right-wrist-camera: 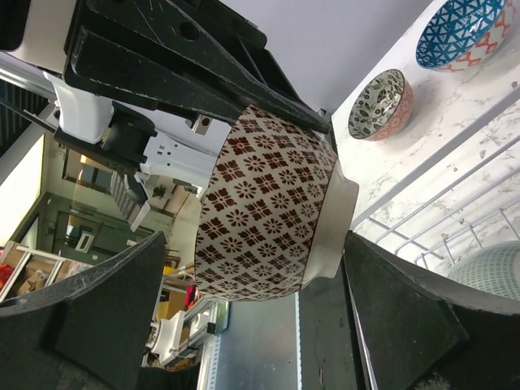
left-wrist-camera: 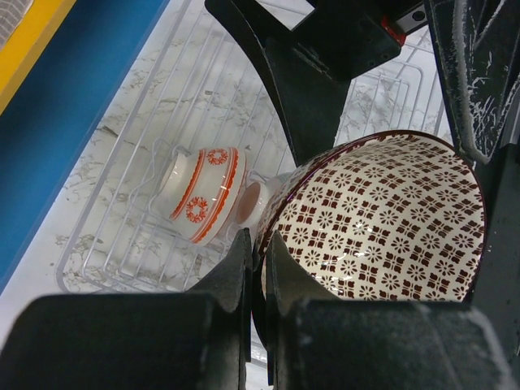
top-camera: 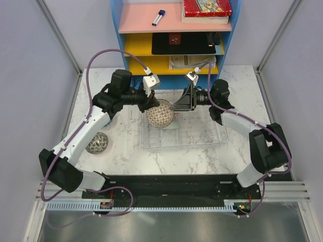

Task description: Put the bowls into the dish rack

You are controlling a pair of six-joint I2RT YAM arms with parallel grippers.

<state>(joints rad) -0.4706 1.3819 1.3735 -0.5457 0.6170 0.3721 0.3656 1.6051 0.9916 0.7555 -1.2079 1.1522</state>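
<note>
Hovering over the left end of the dish rack (top-camera: 202,135), a brown-patterned bowl (top-camera: 160,115) is being pinched at its rim by the left jaws; the right jaws are gaping wide astride its far rim. Next, likely: slotting it beside the racked orange-and-white bowl (left-wrist-camera: 201,195).

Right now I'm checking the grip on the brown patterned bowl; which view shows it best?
Left wrist: the left end effector pinches the rim of the bowl close up. Right wrist shows its outside and foot; the top view shows it small, above the rack.
</note>
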